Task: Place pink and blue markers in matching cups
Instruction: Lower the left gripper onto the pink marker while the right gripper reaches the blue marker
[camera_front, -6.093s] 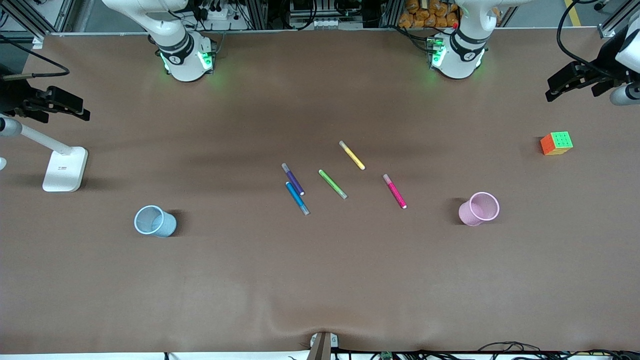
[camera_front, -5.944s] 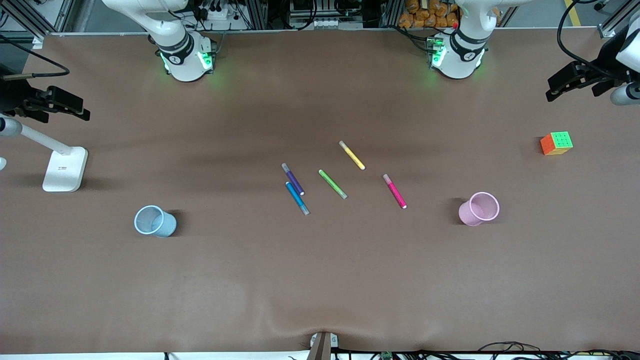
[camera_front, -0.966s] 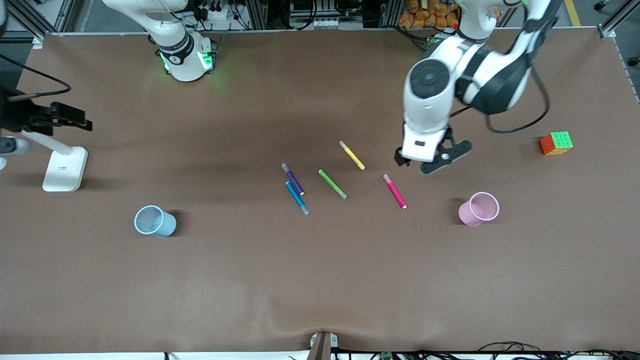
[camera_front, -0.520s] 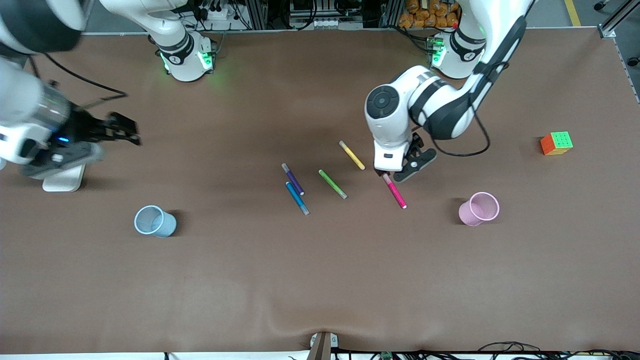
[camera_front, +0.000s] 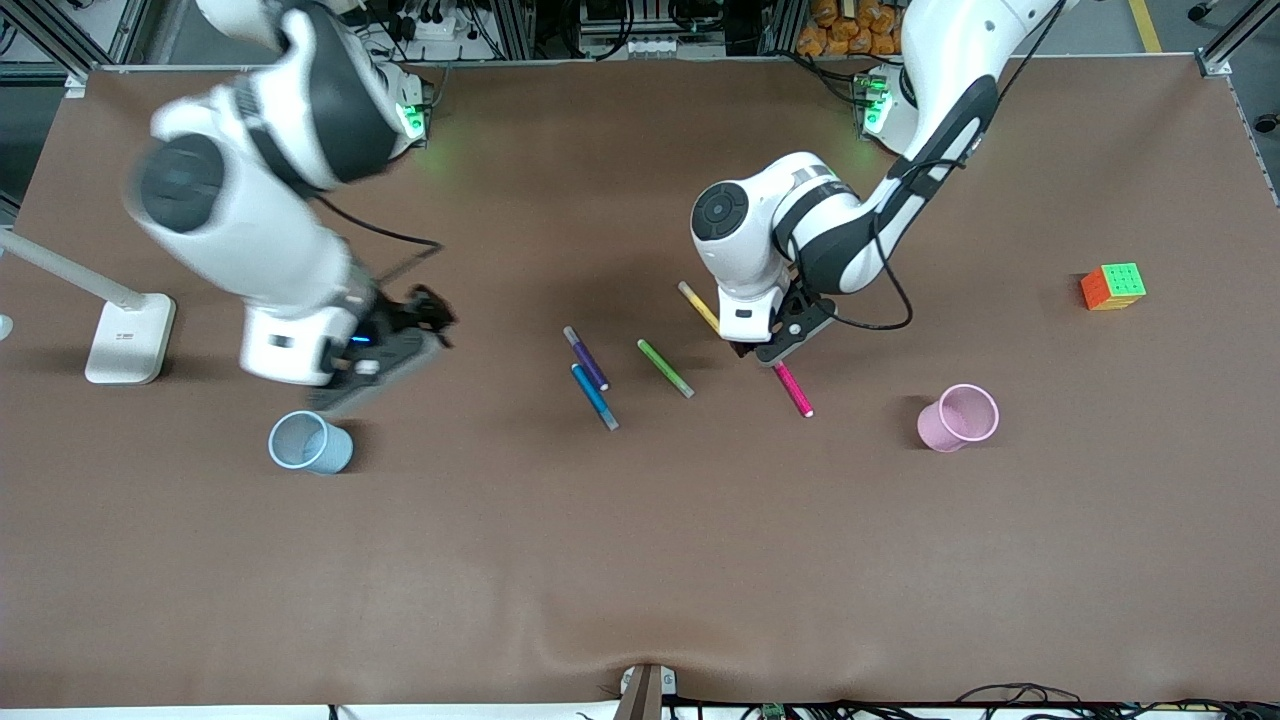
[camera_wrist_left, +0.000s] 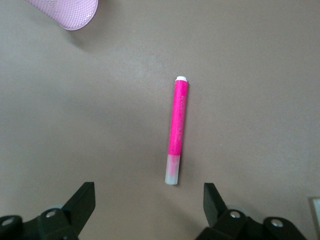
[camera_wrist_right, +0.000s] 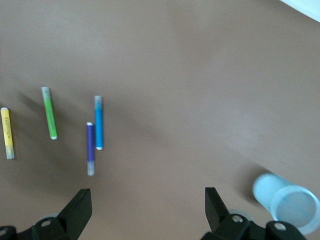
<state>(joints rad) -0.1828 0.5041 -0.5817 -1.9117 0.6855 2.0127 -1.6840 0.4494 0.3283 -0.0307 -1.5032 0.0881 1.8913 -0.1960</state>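
The blue cup and pink cup stand nearest the front camera, at either end of the surface. The blue marker lies beside the purple one. My left gripper, spread wide, hangs over the pink marker's pale end (hidden in the front view). My right gripper, also spread, hovers near the blue cup.

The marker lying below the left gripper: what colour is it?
The marker is bright pink with a pale end, clearest in the left wrist view.
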